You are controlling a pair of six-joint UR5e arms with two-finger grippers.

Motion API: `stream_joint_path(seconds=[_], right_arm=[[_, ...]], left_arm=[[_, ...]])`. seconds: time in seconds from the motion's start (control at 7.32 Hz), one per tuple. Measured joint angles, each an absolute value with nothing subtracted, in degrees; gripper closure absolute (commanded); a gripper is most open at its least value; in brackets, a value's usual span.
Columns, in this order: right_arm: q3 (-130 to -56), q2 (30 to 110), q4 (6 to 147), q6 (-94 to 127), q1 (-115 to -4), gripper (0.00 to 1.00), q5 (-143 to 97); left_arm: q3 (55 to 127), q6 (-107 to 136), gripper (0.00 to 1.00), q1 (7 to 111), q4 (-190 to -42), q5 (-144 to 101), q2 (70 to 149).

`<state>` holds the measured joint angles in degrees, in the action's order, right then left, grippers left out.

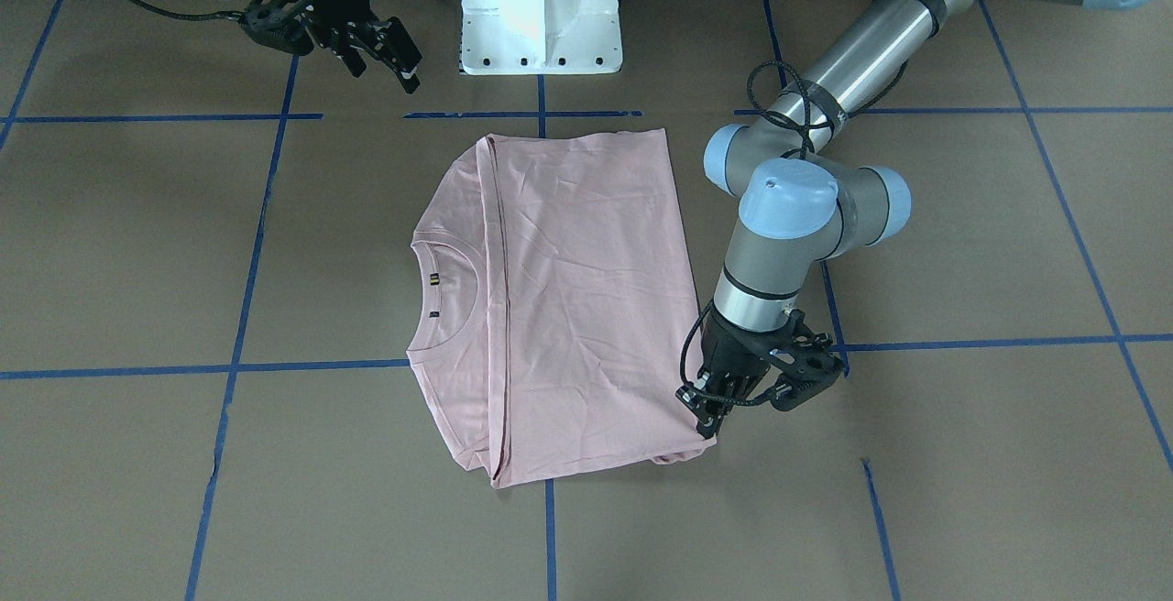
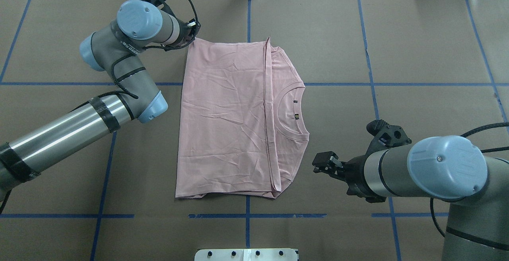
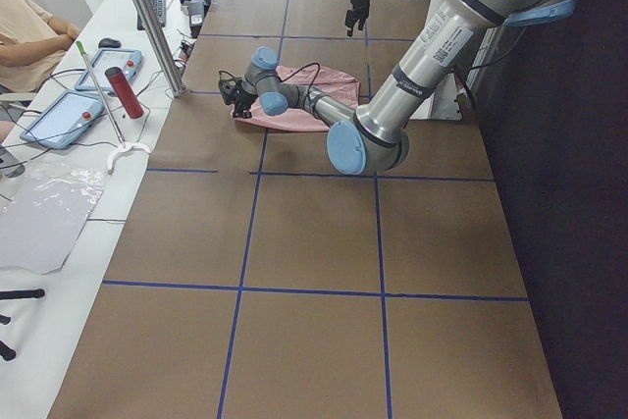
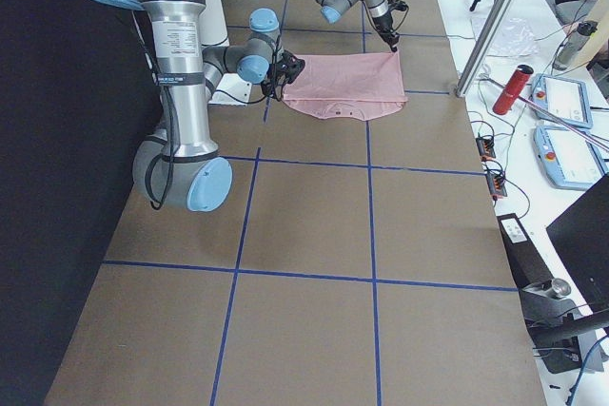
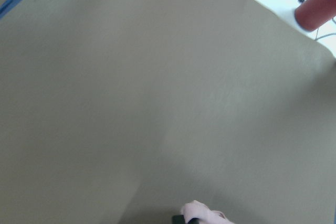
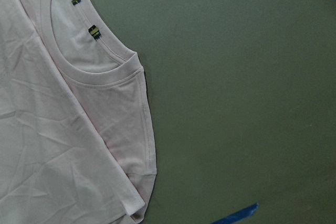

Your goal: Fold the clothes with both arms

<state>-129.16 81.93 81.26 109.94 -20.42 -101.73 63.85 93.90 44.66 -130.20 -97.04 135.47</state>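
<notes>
While the pale pink T-shirt (image 2: 222, 117) is lying part-folded in the middle of the table (image 2: 417, 54), collar (image 2: 294, 111) pointing right, it is looking light, limp and a little creased. I am judging it best taken by its corners and hem edges, where the thin cloth bunches easily. The left gripper (image 1: 707, 422) is sitting at the shirt's far left corner, jaws nearly together, pinching a small tuft of pink fabric. The right gripper (image 2: 318, 164) is hovering off the near right side, clear of the cloth, fingers seemingly parted and holding nothing.
</notes>
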Motion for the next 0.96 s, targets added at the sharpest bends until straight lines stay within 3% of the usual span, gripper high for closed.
stream_joint_path(seconds=[0.14,0.55,0.82,0.96], right_arm=[[-128.1,81.2,81.1,110.0,-20.3,0.0,-101.6],[-119.4,72.7,81.0,113.9,-14.2,0.02,-92.2],[-112.3,67.5,80.8,118.8,-11.2,0.19,-88.6],[-110.0,66.0,80.8,119.8,-10.7,0.19,-88.3]], left_arm=[[64.2,93.9,0.53,44.9,-130.6,-97.2,135.8],[76.3,94.2,0.53,45.1,-130.0,-100.4,129.8],[79.1,94.6,0.53,45.2,-130.0,-102.2,128.0],[79.4,94.7,0.53,45.2,-130.0,-102.4,127.8]])
